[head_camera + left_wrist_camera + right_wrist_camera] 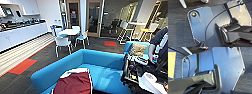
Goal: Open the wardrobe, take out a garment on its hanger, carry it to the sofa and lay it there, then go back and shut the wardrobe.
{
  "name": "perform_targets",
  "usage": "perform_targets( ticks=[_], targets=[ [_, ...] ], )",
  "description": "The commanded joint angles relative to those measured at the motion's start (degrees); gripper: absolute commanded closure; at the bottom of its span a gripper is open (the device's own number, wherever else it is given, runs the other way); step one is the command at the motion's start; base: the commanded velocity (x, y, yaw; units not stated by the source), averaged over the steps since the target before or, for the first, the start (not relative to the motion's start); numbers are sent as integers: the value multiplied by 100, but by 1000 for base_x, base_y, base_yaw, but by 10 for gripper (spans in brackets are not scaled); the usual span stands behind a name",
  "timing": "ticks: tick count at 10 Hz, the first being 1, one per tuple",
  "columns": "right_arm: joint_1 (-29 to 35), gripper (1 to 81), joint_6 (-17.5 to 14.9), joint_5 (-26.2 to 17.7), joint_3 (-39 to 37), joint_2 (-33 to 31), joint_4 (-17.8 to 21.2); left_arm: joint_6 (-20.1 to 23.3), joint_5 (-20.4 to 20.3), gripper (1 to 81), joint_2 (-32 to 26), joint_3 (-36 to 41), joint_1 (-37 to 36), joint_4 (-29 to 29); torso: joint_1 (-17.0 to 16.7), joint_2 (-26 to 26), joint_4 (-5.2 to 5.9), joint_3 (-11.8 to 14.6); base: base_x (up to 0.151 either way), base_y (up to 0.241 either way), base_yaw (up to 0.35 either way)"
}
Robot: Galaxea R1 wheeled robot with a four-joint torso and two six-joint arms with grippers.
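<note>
You have the garment (pixel 75 83) lying on the left end of the sofa (pixel 105 66), white trim up. Behind it stand a round table (pixel 68 31) and chairs (pixel 62 43). At right, a person (pixel 157 46) stands beside you. You cannot tell either gripper's finger state.

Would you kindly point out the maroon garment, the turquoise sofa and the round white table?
garment (pixel 73 85), head view, maroon body.
sofa (pixel 100 60), head view, backrest.
round white table (pixel 68 31), head view, tabletop.

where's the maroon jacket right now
In the head view the maroon jacket lies at the bottom centre, on the near left end of the turquoise sofa.
</note>
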Motion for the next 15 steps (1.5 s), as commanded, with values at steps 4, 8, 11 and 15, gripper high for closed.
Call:
perform_targets(
  ticks=[4, 8, 11, 15],
  targets=[
    [145, 10, -15, -354, -10, -5, -33, 14, 253, 10, -57, -10, -227, -60, 1, 0, 0, 0, 0, 0, 125],
    [127, 10, -24, -390, -10, -14, -33, 23, 244, 10, -57, 16, -227, -34, 1, 0, 0, 0, 0, 0, 305],
    [75, 10, -33, -408, -19, -22, -42, 23, 253, 10, -57, -10, -271, -43, 1, -2, 0, 0, 0, 0, 305],
    [-22, 10, -41, -408, -28, -58, -42, 49, 288, 10, -66, -10, -280, -43, 3, 0, 0, 0, 0, 0, 305]
  ],
)
